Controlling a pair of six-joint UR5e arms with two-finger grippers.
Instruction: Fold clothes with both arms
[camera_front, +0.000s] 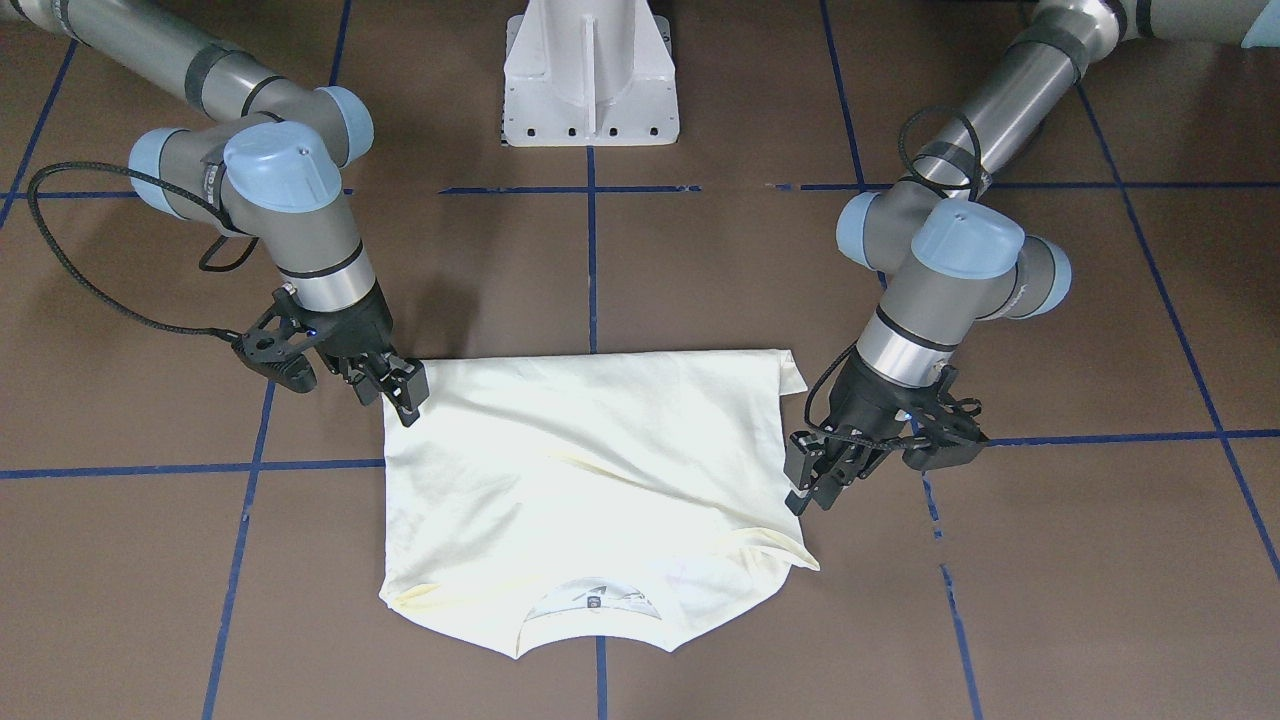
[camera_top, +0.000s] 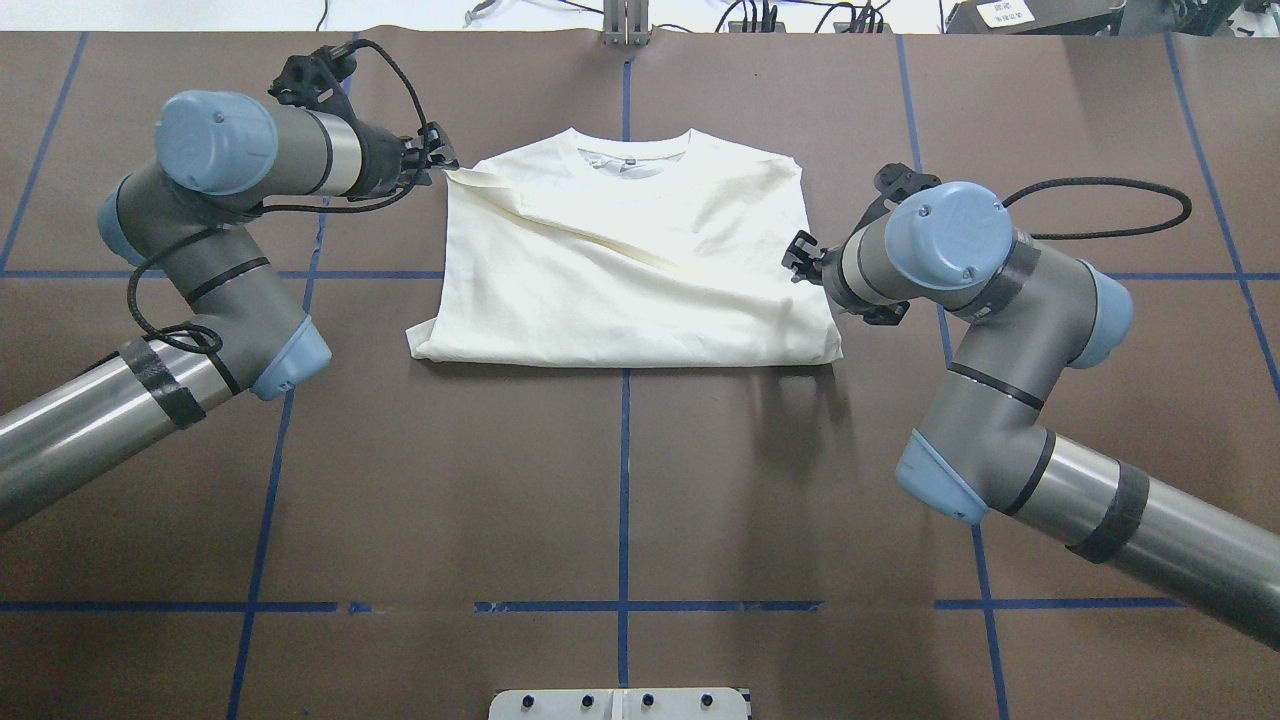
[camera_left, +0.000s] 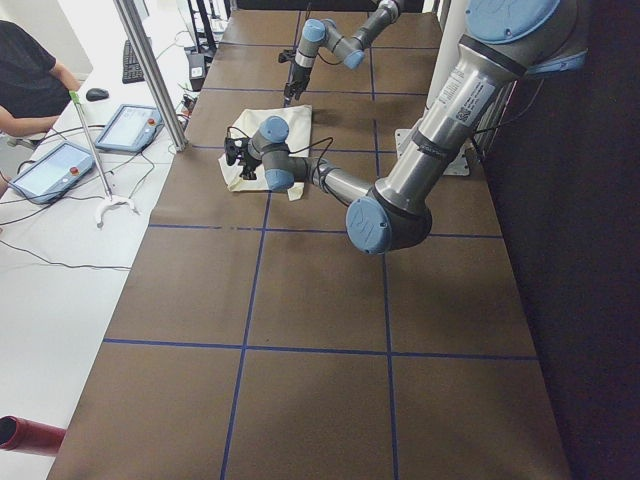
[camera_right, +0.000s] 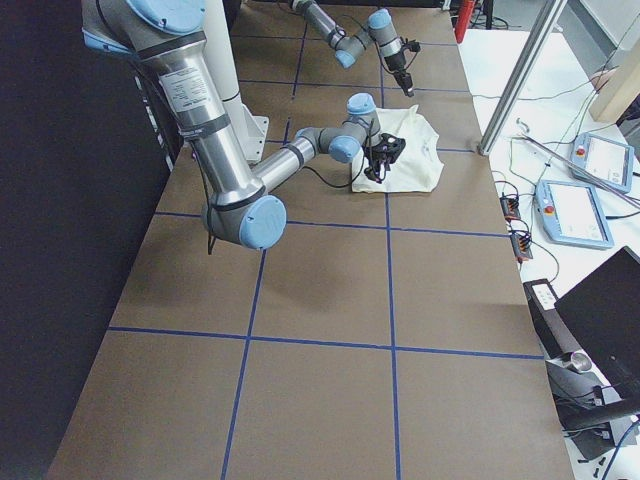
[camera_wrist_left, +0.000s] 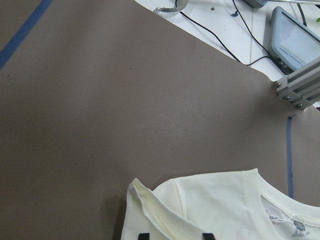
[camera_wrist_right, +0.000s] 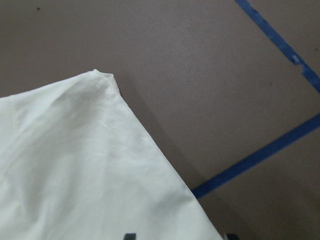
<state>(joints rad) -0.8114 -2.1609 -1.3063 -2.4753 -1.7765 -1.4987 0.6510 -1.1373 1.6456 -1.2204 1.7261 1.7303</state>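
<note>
One cream-white T-shirt (camera_top: 620, 260), folded to a rough square, flat on the brown table (camera_top: 620, 500) between the two grippers. Plain side up, ribbed neckline (camera_top: 630, 148) at the edge away from the robot, straight folded edge toward it. Creased on a slant from the left shoulder down toward the right side. Roughly centred on the blue tape line (camera_top: 624, 450) running out from the white pedestal base (camera_front: 590, 80).

Left gripper (camera_top: 442, 162) raised at the shirt's left shoulder corner in the overhead view. Fingertips (camera_wrist_left: 144, 235) apart in the left wrist view, the doubled shoulder edge lying between them, not pinched. Left arm (camera_top: 200, 190) bent sharply at the elbow, reaching in from the side.

Right gripper (camera_top: 797, 260) at the shirt's right side edge. Fingertips (camera_wrist_right: 129, 235) spread wide in the right wrist view, white cloth under and between them, nothing clamped. Right arm (camera_top: 980, 300) bent likewise.

Past the table's far edge, a teach pendant (camera_left: 55, 170) on a white bench.
</note>
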